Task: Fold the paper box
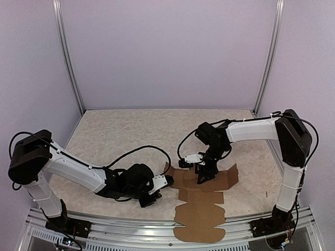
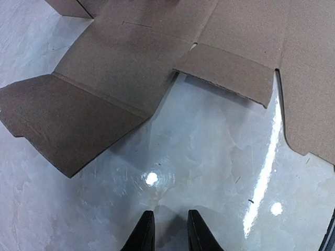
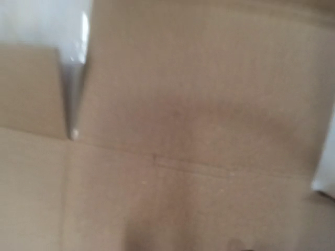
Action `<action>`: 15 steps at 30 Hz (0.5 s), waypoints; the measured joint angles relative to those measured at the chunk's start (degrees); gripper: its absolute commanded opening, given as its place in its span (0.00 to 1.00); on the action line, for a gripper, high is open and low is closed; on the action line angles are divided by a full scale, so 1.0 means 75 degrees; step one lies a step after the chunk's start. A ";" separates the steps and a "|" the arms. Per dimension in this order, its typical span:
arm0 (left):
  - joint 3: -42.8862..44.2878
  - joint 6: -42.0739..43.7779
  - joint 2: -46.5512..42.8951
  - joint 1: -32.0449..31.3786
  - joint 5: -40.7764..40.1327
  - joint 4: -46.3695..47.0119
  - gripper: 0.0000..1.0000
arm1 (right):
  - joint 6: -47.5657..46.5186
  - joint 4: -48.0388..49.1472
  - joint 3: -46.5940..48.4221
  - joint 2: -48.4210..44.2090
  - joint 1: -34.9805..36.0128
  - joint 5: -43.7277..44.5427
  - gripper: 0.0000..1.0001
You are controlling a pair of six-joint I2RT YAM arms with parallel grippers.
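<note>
Paper box [image 1: 200, 213]: unfolded, flat on table [image 1: 120, 133], near front edge. Right gripper [image 1: 204, 179]: tips down on its upper panel, jaws apparently parted; wrist view blurred. Left gripper [image 2: 167, 231]: low beside box's left flap, fingers narrowly apart, empty.

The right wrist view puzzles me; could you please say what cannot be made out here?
Right wrist view: blur; creased brown cardboard sheet covers most of it, own fingers unseen.
Top view: right end effector too small to judge contact.
Left wrist view: sheet cut off by top and right edges.
</note>
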 measured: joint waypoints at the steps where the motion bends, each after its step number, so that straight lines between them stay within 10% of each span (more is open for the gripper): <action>1: 0.0000 0.0000 0.0000 -0.0017 0.0000 0.0006 0.22 | 0.0020 -0.0099 0.0082 -0.0047 0.0000 -0.0067 0.59; 15: -0.0038 0.0012 0.0012 -0.0326 0.0029 0.0443 0.22 | -0.0032 0.0198 -0.1609 -0.1239 0.0012 0.0985 0.63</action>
